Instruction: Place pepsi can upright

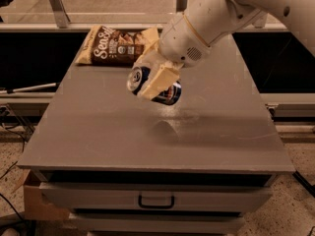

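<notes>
The pepsi can (pixel 167 91) is dark blue with a silver top and a round logo. It lies tilted on its side in the air, silver top facing left toward the camera. My gripper (pixel 153 78) is shut on the pepsi can, its cream-coloured fingers (pixel 158 80) clamped across the can's body. It holds the can a little above the middle of the grey table (pixel 98 132). The white arm reaches in from the upper right.
A brown snack bag (pixel 115 45) lies flat at the table's back left. The table has a drawer with a handle (pixel 156 200) at the front. A metal rail and posts run behind the table. A cardboard box (pixel 37 203) sits on the floor at the left.
</notes>
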Controlling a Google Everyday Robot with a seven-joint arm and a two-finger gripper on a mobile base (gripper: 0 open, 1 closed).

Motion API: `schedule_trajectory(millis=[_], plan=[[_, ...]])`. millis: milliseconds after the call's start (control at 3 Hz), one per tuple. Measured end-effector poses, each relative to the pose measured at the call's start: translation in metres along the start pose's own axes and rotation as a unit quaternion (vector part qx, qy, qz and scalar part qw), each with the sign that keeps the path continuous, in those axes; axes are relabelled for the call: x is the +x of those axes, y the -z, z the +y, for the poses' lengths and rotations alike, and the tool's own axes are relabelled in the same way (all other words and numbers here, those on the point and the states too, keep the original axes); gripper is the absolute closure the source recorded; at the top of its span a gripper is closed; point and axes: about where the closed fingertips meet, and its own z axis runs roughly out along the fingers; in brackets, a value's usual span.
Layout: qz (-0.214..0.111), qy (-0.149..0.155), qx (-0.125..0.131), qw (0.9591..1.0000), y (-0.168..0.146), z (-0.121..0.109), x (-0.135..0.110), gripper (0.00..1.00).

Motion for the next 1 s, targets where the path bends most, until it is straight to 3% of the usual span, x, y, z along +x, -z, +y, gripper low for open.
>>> schedule_trajectory(millis=[333,1000], plan=[[-0.023,-0.038,0.013,0.9989,-0.002,-0.005,0.003,1.00],[-0.102,-0.089,0.047,0.9897,-0.007,-0.011,0.014,1.00]])
